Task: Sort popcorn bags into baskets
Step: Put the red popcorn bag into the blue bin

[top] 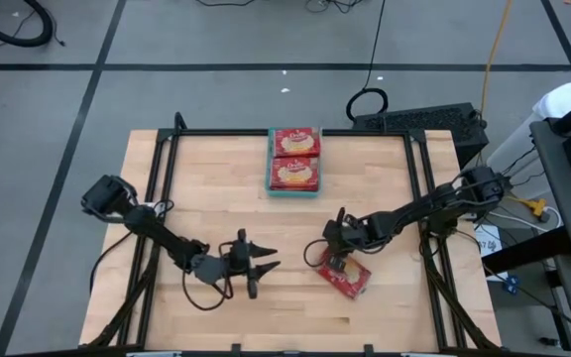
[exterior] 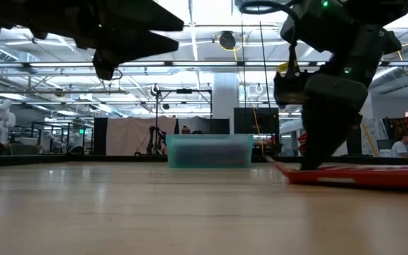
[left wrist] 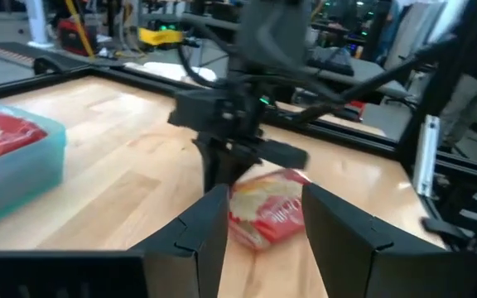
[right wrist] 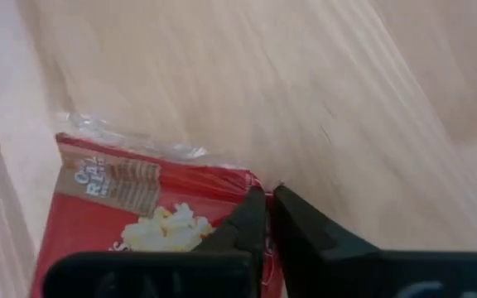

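Observation:
One red popcorn bag (top: pixel 349 279) lies flat on the wooden table, right of centre near the front edge. My right gripper (top: pixel 326 260) stands at its left end, slanting down, shut on its edge. My left gripper (top: pixel 270 262) hovers open above the table a little to the left and points level at that bag (left wrist: pixel 268 212), touching nothing. The teal basket (top: pixel 270 165) stands at the far middle and holds two more red bags (top: pixel 294 142) (top: pixel 294 175), lying flat one behind the other. My right gripper pinches the bag's edge at a corner (right wrist: pixel 250 180) between its two fingertips (right wrist: pixel 253 217), coming steeply from above. The tips hide the exact spot. The rest of the bag (exterior: pixel 363 176) lies flat on the table.
Black frame rails (top: pixel 416 188) run along the table's left, right and far sides. A black device (top: pixel 419 121) and cables lie beyond the far right corner. Bare wood (top: pixel 216 188) spreads between the basket and the grippers and over the left half.

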Action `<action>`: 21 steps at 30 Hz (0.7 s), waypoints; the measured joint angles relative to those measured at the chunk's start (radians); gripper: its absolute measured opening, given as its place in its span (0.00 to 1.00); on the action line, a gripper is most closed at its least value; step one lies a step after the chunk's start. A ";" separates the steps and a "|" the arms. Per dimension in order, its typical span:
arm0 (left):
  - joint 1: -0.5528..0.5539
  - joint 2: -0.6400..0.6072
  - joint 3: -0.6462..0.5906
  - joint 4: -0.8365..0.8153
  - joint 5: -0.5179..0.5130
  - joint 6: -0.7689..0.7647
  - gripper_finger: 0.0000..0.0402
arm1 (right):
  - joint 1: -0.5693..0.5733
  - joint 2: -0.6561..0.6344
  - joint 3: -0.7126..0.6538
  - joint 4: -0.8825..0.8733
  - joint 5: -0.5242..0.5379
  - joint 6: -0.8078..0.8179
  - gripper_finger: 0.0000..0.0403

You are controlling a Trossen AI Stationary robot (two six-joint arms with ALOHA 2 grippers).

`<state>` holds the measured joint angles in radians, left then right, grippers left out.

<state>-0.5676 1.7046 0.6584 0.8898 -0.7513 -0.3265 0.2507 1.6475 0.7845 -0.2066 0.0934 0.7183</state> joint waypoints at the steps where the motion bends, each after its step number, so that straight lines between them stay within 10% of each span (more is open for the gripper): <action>1: 0.007 0.003 0.001 0.000 -0.001 -0.009 0.39 | 0.000 -0.004 0.000 0.029 0.017 -0.017 0.03; 21: 0.173 0.064 0.002 -0.062 0.032 -0.160 0.46 | -0.163 -0.232 -0.002 0.151 0.039 -0.391 0.00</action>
<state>-0.3949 1.7685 0.6601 0.8274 -0.7198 -0.4863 0.0874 1.4156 0.7826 -0.0561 0.1321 0.3269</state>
